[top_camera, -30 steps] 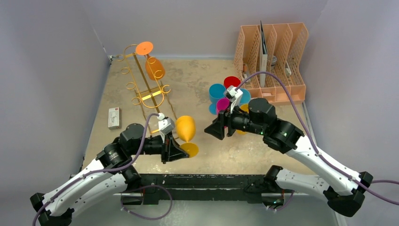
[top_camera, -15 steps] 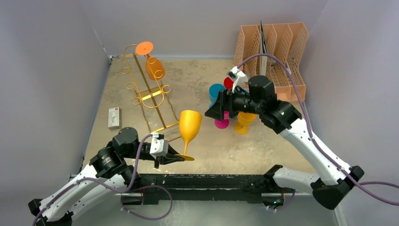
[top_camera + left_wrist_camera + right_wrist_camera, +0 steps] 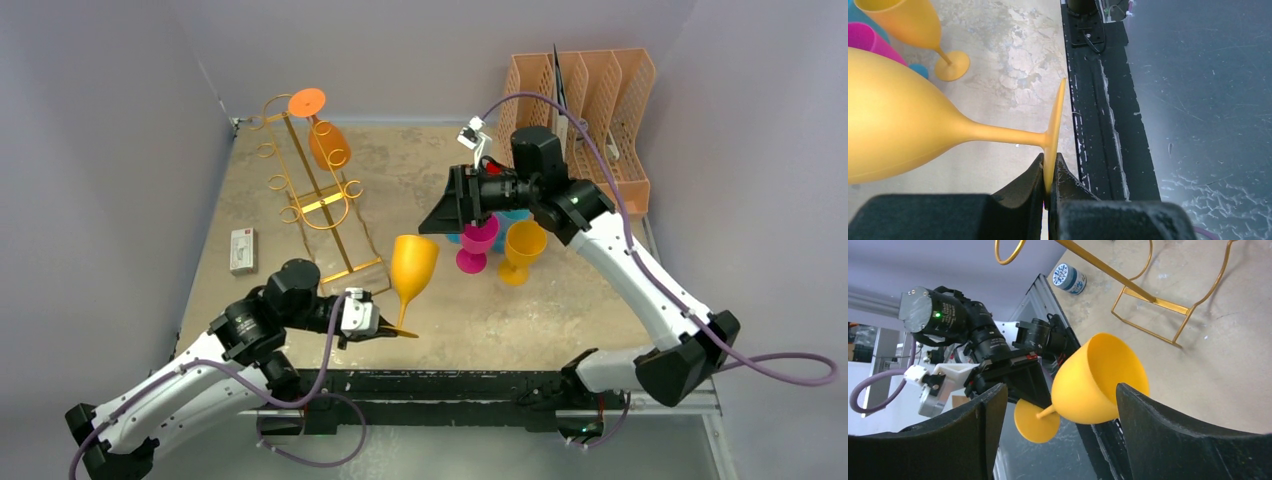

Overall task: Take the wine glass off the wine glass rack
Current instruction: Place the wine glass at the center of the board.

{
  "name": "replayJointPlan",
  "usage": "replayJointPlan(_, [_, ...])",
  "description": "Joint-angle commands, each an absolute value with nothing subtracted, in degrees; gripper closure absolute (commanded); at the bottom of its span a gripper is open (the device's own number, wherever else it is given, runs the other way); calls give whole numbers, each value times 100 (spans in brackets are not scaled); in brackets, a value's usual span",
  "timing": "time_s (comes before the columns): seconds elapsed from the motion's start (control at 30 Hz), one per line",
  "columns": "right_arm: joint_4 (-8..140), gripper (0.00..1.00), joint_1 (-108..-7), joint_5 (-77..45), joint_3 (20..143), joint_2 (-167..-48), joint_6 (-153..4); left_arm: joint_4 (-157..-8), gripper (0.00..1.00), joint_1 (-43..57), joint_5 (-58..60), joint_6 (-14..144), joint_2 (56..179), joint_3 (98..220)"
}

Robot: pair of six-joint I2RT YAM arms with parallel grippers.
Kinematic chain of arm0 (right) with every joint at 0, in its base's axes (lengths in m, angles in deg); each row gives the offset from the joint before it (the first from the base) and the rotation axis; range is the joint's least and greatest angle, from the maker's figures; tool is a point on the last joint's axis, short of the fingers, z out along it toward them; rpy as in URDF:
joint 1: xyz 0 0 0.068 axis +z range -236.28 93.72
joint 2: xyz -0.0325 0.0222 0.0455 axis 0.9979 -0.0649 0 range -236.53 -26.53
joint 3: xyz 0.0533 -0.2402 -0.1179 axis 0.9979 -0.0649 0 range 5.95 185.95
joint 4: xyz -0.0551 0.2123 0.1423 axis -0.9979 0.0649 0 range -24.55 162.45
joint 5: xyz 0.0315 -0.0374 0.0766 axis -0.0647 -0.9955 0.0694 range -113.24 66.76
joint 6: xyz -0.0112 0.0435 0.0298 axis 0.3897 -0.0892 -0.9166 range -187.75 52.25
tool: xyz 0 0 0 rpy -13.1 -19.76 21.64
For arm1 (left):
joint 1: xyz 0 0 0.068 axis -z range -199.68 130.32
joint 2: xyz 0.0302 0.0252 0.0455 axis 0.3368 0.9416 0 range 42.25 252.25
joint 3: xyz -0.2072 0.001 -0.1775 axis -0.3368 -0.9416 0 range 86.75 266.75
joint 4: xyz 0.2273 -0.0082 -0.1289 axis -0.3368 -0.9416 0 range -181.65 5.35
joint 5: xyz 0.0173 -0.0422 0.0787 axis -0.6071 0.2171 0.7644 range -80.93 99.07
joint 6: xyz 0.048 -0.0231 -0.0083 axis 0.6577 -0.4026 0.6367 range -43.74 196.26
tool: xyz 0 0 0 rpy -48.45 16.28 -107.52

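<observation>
Yellow wine glass (image 3: 413, 265) is off the gold rack (image 3: 315, 195)
L pincer (image 3: 1050, 186) pinches its foot; glass tilts over the surface (image 3: 560, 310), near-right of rack. R pincer (image 3: 434, 218) spread wide, farther back.

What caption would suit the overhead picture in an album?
Left gripper holds a yellow wine glass by its foot, off the gold rack; right gripper hovers open.

top: overhead, far | wrists: close, along fingers (image 3: 1018, 192) | shared: yellow wine glass (image 3: 413, 265)
</observation>
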State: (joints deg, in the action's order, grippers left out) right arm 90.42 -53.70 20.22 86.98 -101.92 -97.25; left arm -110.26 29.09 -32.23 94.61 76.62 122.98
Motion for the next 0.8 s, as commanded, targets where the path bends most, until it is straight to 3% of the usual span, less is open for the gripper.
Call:
replayJointPlan(0.0, [9378,21,-5362,2335,9021,-10437,-9584,-11012,100,2913,-3248,9952,7645,12711])
replayJointPlan(0.2, [9105,37,-5351,3044,9053,-10755,-9795,-11098,100,2910,-3251,10024,7606,12709])
replayJointPlan(0.57, [9260,50,-5246,3757,9197,-11050,-10017,-11150,100,2912,-3037,10130,7493,12735])
replayJointPlan(0.77, [9133,53,-5205,4002,9234,-11102,-10090,-11223,100,2910,-3095,10167,7549,12797])
